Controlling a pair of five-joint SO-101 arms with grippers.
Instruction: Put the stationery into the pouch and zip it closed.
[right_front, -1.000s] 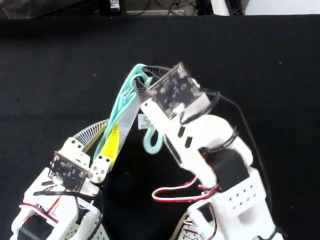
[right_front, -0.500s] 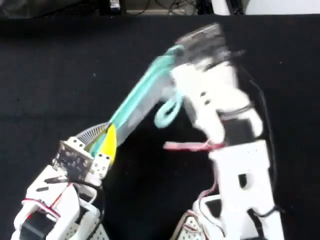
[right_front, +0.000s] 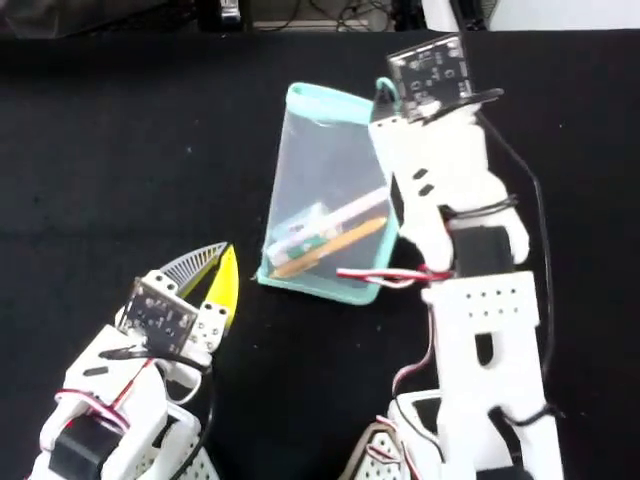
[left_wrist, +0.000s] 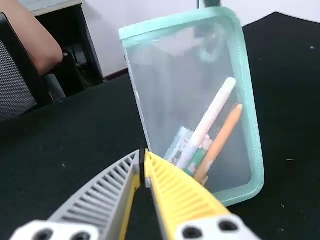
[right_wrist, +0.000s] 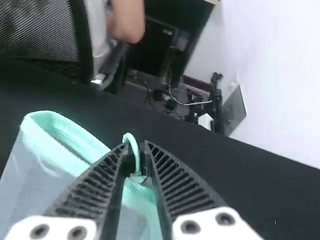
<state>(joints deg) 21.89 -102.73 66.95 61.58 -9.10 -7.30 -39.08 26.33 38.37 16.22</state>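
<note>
A second ago the pouch (right_front: 325, 200) hung edge-on, stretched between both arms. Now it hangs from the right jaws above the black desk (right_front: 120, 150), in the upper middle of the high view. The left arm (right_front: 130, 370) no longer holds it. The left jaws sit at lower left, pressed together at the tips with nothing between them, near the pouch's lower left corner but apart from it. The right arm (right_front: 450, 200) has swung towards the far side of the desk. The right jaws are now at the pouch's upper right corner, clenched on the mint zipper pull (right_wrist: 132, 150), a small loop pinched between the ribbed tips.

The pouch (left_wrist: 175, 90) is a translucent rectangle with a mint-green border, tilted a little so its lower end points towards the bottom centre of the frame. Inside, bunched at that lower end, are a white pen (right_front: 335, 218), an orange pencil (right_front: 335, 245) just beside it, and a short white-and-green item (right_front: 295, 230) touching them. Whether the zip is fully run round I cannot tell.

The far short edge of the pouch is near the back edge of the desk, with a strip of black cloth between them. Open desk spreads wide to the left of the pouch and to the right of the right arm. The right arm lies along the pouch's right long side.
</note>
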